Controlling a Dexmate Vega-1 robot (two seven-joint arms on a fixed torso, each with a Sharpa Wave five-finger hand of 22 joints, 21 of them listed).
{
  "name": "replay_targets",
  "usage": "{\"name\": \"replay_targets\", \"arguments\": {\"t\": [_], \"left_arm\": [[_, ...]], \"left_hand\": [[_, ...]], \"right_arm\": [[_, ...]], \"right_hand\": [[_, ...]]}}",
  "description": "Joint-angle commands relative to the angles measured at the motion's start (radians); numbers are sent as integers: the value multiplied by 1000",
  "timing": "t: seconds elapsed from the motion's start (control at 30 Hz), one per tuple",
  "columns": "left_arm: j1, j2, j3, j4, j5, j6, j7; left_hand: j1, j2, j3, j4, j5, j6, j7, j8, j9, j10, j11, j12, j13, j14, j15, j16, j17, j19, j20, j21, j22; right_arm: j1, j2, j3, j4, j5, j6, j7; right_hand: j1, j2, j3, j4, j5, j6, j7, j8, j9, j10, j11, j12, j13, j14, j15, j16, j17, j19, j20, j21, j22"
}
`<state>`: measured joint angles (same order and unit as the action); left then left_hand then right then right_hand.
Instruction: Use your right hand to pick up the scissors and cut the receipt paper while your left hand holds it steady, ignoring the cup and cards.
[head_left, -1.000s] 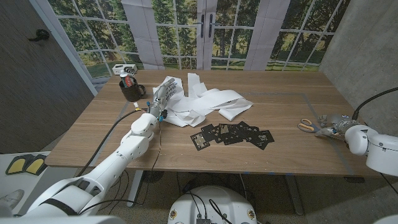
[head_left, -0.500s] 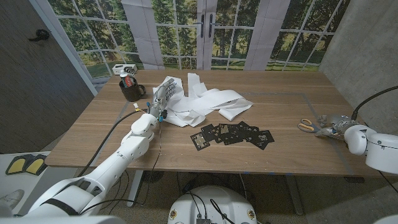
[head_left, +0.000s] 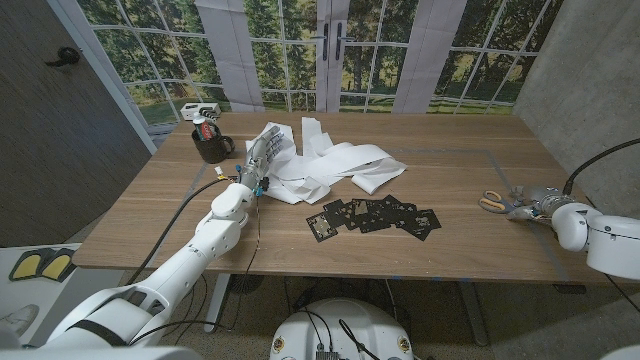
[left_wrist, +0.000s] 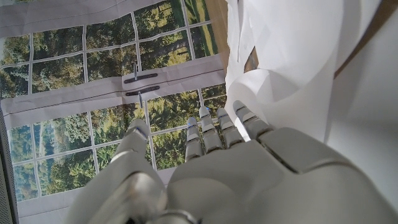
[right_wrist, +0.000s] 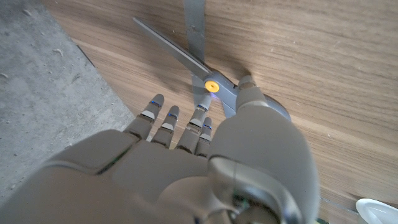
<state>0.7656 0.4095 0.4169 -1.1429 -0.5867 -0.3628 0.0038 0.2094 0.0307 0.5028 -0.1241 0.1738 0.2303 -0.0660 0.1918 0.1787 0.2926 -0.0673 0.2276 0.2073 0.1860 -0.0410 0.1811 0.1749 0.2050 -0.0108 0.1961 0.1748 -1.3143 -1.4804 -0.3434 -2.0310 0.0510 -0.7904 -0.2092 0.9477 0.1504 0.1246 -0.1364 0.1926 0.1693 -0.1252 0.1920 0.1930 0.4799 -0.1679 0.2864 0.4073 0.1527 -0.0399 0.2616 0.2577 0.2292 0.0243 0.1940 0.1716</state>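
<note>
The scissors (head_left: 492, 202) lie on the table (head_left: 450, 150) near its right edge, well apart from the receipt paper (head_left: 330, 165), which sprawls in loose folds toward the far left. The right hand (head_left: 530, 206) is right at them, by far the nearer hand. In the right wrist view the scissors (right_wrist: 199, 68) sit just past the fingers (right_wrist: 163, 119), blades closed together and pointing away from the hand, the orange pivot closest to the fingertips and the long axis running slantwise across the hand's reach. The thumb seems to rest over the handle end, but the fingers are spread and not wrapped round anything, so I judge the scissors not yet gripped; the coming move is to close on the handles.

The left hand (head_left: 258, 160) hovers beside the paper, fingers extended, neither pressing nor clutching. Its wrist view shows the fingers (left_wrist: 217, 127) lying straight beside a white fold of paper (left_wrist: 292, 68).

The head view gives the spacing between paper, scattered cards (head_left: 375, 215) and cup (head_left: 210, 145); only the right wrist view shows how the blades lie
</note>
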Motion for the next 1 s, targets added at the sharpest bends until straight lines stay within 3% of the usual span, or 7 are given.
{"name": "replay_targets", "arguments": {"t": [0.03, 0.13, 0.2, 0.33, 0.63, 0.8, 1.0], "left_arm": [[7, 4, -3, -10, -2, 0, 2], [8, 5, -3, -12, -2, 0, 2], [8, 5, -4, -11, -2, 0, 3], [9, 6, -4, -12, -4, 2, 1], [9, 6, -6, -10, -7, 0, -2], [10, 7, -7, -11, -8, -2, -3], [10, 6, -8, -11, -9, -5, -4]], "left_hand": [[-9, 3, -4, 5, -3, 10, 4, -3, 4, 16, -1, 2, 1, 8, -52, 3, 2, 0, 0, -1, 1], [-12, 3, -5, 6, -3, 13, 5, -1, 4, 18, -4, 2, 1, 8, -52, 3, 1, 0, 0, -1, 1], [-13, 3, -5, 6, -3, 14, 5, -1, 3, 19, -4, 3, 1, 9, -52, 3, 1, 0, 0, -1, 1], [-15, 4, -5, 7, -3, 12, 5, -2, 3, 20, -5, 3, 1, 9, -53, 3, 1, 0, 1, -1, 1], [-19, 6, -6, 8, -2, 13, 5, -2, 3, 23, -8, 3, 1, 11, -52, 3, 1, 1, 0, 0, 1], [-21, 6, -6, 8, -2, 13, 11, -2, 3, 25, -7, 4, 1, 11, -52, 3, 1, 1, 1, 0, 1], [-23, 7, -6, 8, -2, 13, 13, -3, 3, 26, -5, 4, 1, 12, -52, 3, 0, 1, 1, -1, 1]], "right_arm": [[27, -5, -44, 4, 29, 8, -38], [32, -7, -49, 3, 41, 11, -38], [32, -10, -48, 5, 55, 19, -40], [32, -18, -53, 7, 71, 27, -46], [41, -20, -63, 16, 107, 44, -47], [41, -26, -64, 20, 125, 55, -58], [47, -23, -72, 24, 134, 61, -63]], "right_hand": [[9, 5, 8, -3, 7, 0, -7, 5, 4, -8, -7, 13, 13, 17, -173, 16, 24, 22, -12, 11, 5], [14, 3, 11, -5, 9, 1, -8, 6, 3, -11, -11, 22, 21, 28, -169, 29, 41, 42, -9, 18, 6], [27, -1, 19, -12, 12, 2, -6, 6, 3, -7, -1, 37, 31, 61, -141, 56, 67, 83, 10, 29, 6], [39, -5, 24, -15, 14, -1, -7, 6, 3, -23, -9, 42, 41, 85, -137, 79, 91, 132, 19, 43, 7], [66, -9, 34, -17, 16, -12, -16, 6, 3, -40, -19, 54, 62, 147, -170, 138, 150, 242, 42, 74, 11], [88, -8, 42, -21, 18, -10, -16, 8, 4, -32, -10, 68, 73, 199, -183, 177, 183, 276, 33, 81, 12], [136, -15, 50, -26, 18, -48, -5, -6, 5, -21, -7, 100, 102, 291, -189, 255, 260, 356, -15, 111, 20]]}}
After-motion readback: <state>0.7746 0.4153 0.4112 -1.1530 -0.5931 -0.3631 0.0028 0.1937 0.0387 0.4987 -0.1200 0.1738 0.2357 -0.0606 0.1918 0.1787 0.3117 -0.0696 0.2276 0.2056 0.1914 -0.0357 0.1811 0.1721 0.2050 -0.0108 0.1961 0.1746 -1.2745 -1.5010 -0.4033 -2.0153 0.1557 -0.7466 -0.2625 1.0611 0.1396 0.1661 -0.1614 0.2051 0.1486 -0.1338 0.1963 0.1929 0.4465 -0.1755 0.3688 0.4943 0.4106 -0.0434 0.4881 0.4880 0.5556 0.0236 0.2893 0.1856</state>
